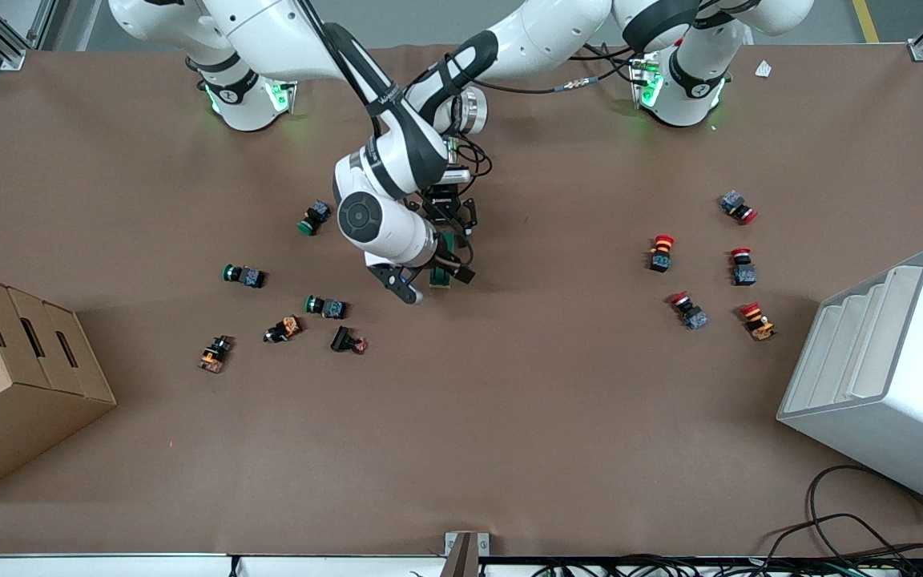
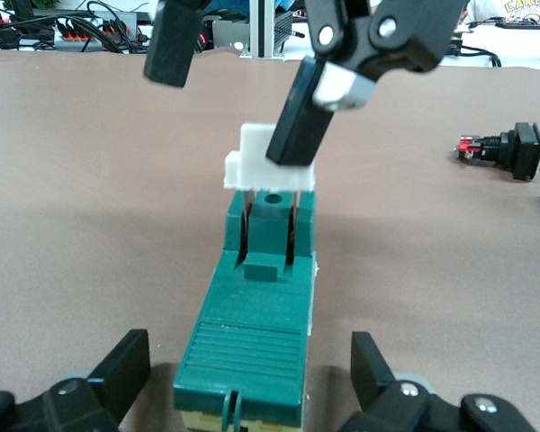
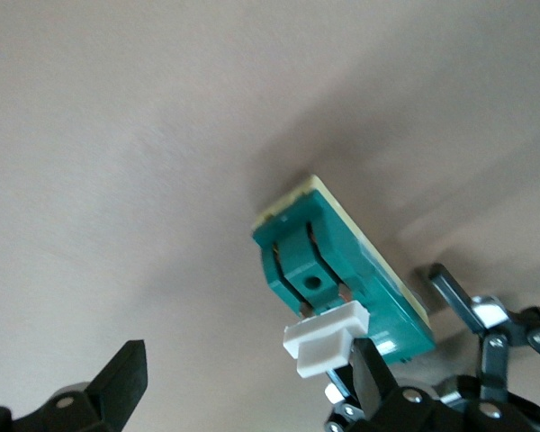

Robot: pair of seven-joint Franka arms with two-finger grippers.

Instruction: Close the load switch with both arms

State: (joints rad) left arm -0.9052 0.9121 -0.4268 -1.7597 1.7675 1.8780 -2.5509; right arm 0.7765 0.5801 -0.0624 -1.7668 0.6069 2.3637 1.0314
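The load switch (image 1: 440,275) is a dark-green block lying on the brown table near its middle, under both hands. In the left wrist view, the load switch (image 2: 256,315) has its white lever (image 2: 252,162) raised at one end. My left gripper (image 2: 250,373) is open, with its fingers on either side of the green body and a gap on each side. It is over the switch in the front view (image 1: 452,231). My right gripper (image 3: 243,378) is open, and one finger (image 3: 371,382) touches the white lever (image 3: 328,340). It sits at the switch's lever end (image 1: 432,282).
Several green and orange push buttons (image 1: 325,306) lie toward the right arm's end, and a cardboard box (image 1: 13,377) stands there too. Several red push buttons (image 1: 742,266) and a white rack (image 1: 886,377) are toward the left arm's end. Cables (image 1: 846,521) lie at the table's front edge.
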